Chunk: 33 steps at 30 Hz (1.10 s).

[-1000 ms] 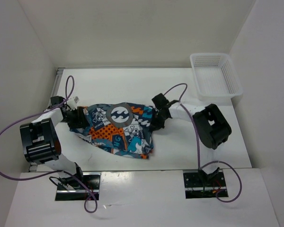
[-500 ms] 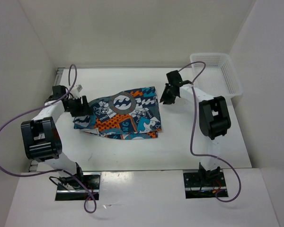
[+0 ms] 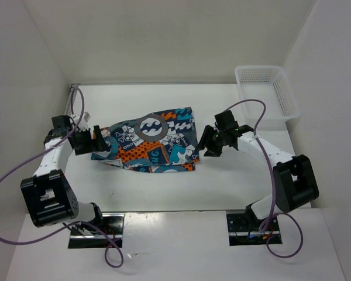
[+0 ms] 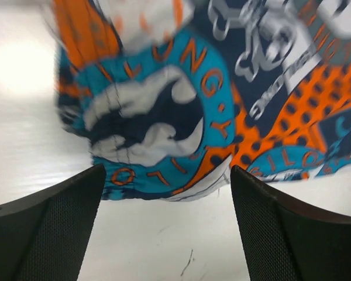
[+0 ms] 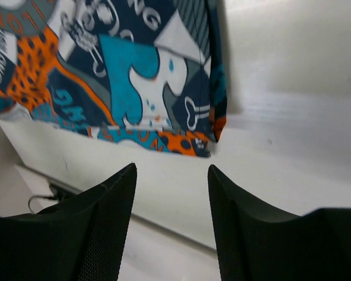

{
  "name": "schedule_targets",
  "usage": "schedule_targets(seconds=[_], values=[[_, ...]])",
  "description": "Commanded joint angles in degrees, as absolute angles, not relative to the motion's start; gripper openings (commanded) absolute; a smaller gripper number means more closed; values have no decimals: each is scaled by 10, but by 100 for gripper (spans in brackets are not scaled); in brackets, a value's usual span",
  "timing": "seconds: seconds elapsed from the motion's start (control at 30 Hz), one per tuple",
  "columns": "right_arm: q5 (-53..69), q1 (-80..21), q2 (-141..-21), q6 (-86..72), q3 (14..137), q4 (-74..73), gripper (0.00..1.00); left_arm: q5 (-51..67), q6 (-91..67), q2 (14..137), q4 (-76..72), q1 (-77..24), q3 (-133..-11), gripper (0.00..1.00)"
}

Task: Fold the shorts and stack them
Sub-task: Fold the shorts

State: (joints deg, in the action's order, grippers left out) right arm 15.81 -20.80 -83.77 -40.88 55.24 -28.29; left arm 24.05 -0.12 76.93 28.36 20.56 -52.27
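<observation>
while the shorts (image 3: 149,143) lie folded on the tabletop (image 3: 222,181), the left tool (image 3: 93,141) gapes wide and empty at their left edge and the right tool (image 3: 207,145) sits parted, empty, just beside their right edge.

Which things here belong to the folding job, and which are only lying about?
For the job: the shorts; the left gripper and the right gripper, both open.
Lying about: the white mesh basket, far right corner.
</observation>
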Motion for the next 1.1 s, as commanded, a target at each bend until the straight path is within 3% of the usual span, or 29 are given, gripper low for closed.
schedule_targets(seconds=[0.0,0.33,0.43,0.53,0.63,0.73,0.9,1.0,1.03,1.07], values=[[209,-216,-845,-415,531,-272,58,270,0,807,295,205,-498,94],[214,-216,-926,-426,536,-219,54,250,0,836,282,205,-509,85],[208,-216,-942,-426,536,-219,54,215,0,813,308,205,-514,95],[208,-216,-954,-426,536,-207,53,164,0,784,322,205,-514,98],[208,-216,-960,-426,536,-201,47,156,0,789,322,205,-497,98],[208,-216,-960,-426,541,-206,35,160,0,802,305,205,-478,92],[188,-216,-960,-421,552,-212,23,181,0,813,276,205,-452,72],[183,-216,-966,-416,557,-212,16,188,0,824,276,205,-446,73],[178,-216,-966,-416,557,-217,13,188,0,824,276,205,-446,83],[178,-216,-966,-416,557,-217,11,188,0,824,270,205,-446,84]])
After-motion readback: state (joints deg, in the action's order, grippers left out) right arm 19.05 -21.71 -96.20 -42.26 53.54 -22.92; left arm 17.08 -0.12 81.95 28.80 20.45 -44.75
